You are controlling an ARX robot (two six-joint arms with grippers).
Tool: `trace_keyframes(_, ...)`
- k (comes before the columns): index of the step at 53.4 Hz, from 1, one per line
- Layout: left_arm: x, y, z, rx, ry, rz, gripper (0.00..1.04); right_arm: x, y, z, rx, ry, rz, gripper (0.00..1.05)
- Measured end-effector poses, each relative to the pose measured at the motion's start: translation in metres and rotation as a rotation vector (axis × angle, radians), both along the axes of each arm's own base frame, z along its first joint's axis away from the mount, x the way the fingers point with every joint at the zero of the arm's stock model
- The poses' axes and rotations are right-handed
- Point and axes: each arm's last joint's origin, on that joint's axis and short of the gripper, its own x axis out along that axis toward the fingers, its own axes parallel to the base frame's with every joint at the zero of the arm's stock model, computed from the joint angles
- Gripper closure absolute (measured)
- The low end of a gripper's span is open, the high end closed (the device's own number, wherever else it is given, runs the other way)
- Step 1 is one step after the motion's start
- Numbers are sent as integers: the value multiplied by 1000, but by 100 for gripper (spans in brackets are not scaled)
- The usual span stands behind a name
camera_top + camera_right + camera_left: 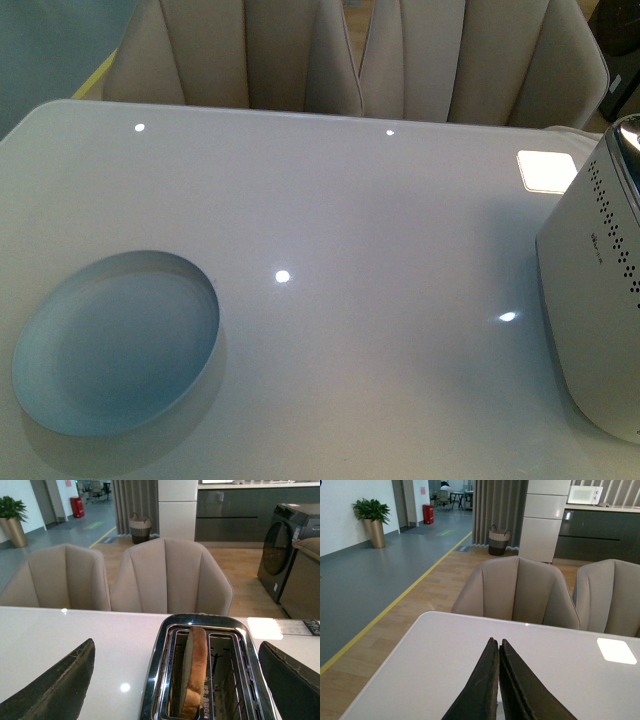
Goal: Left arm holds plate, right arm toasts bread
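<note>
Right wrist view | bread [194, 672] upright in toaster [205, 625] | between spread hand [175, 680] fingers

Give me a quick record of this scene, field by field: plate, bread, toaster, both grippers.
plate: pale blue plate, empty, on the white table at the robot's left
bread: one slice standing upright in a toaster slot
toaster: silver-rimmed toaster with two slots, the other slot empty; at the table's right side
left gripper: fingers together, holding nothing, above the table
right gripper: wide open, above the toaster, fingers either side of it
background: beige chairs behind the table
</note>
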Motion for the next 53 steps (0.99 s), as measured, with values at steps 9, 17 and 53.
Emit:
trace_keyframes(9,-10,0,-5,0,31,0,102,0,0,0,0,0,0,9)
trace_keyframes(17,-13,0,-3,0,7,0,102,0,0,0,0,0,0,9)
trace_keyframes(53,-13,0,-3,2,6,0,6,0,0,0,0,0,0,9)
